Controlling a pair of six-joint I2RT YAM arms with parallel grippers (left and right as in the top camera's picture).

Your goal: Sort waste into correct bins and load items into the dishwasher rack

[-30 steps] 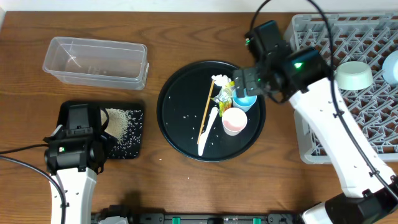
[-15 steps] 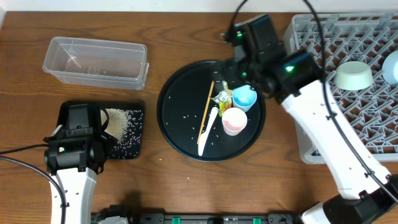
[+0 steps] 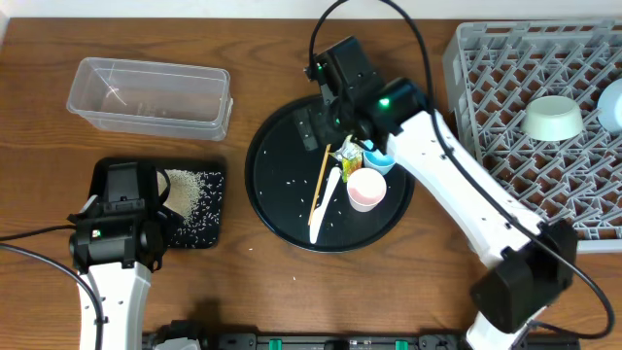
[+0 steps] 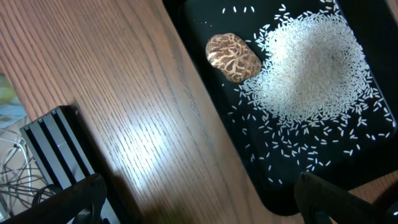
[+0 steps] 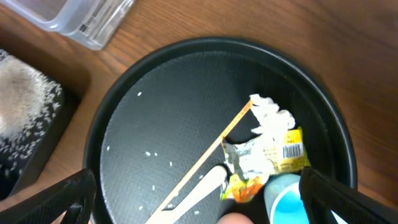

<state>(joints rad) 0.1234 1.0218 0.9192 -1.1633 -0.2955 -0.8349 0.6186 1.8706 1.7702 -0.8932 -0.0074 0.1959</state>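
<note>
My right gripper point(image 5: 199, 200) hangs open over the round black tray point(image 3: 282, 199), above its upper-left part point(image 3: 321, 131). Under it lie a thin wooden chopstick point(image 5: 205, 158), a white plastic spoon point(image 5: 193, 194), a crumpled white tissue point(image 5: 270, 115), a yellow-green wrapper point(image 5: 273, 155), a blue cup point(image 5: 287, 204) and a pink-white cup point(image 3: 366, 190). My left gripper point(image 4: 205, 208) is open above the left edge of the shallow black tray point(image 3: 199, 233), which holds white rice point(image 4: 311, 68) and a brown lump point(image 4: 233, 57). The grey dishwasher rack point(image 3: 505, 156) holds a mint-white bowl point(image 3: 552, 117) and a light-blue bowl point(image 3: 613, 102).
A clear plastic tub point(image 3: 146, 94) stands at the back left, its corner also in the right wrist view point(image 5: 81, 18). A few loose rice grains lie on the round tray point(image 5: 149, 155) and the table in front of it. Cables arch over the rack's left side.
The right arm has swung left, from over the cups to the round tray's upper-left part. The left arm has not moved.
</note>
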